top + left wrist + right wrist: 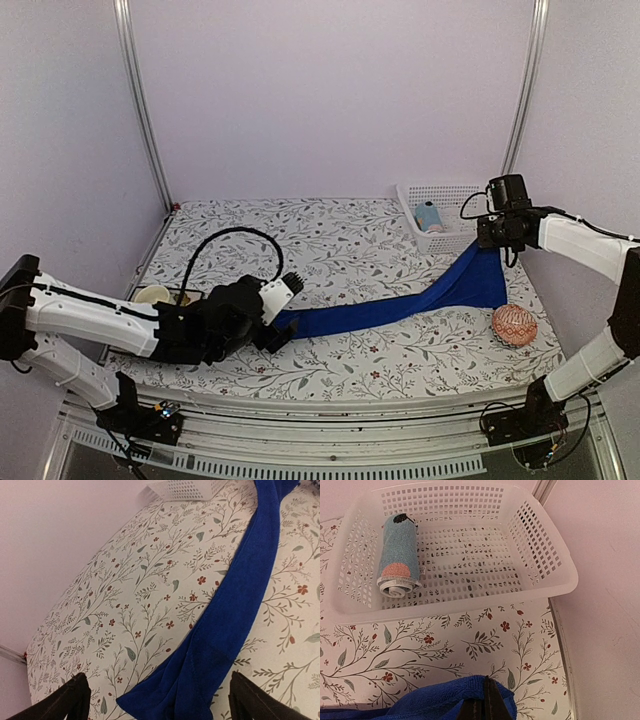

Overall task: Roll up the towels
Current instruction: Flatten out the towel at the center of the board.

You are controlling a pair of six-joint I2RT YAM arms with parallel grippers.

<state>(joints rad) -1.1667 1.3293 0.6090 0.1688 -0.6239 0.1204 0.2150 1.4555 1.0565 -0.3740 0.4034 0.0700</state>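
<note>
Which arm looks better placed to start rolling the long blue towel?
Probably left: the left gripper, open, sits at the loose near end of the towel, free to fold it over. The right gripper is shut on the far end beside the basket.

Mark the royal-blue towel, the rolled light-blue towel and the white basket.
royal-blue towel (400, 308): top external view, middle of the stretched strip.
rolled light-blue towel (397, 547): right wrist view, side of the roll.
white basket (540, 545): right wrist view, its right wall.
</note>
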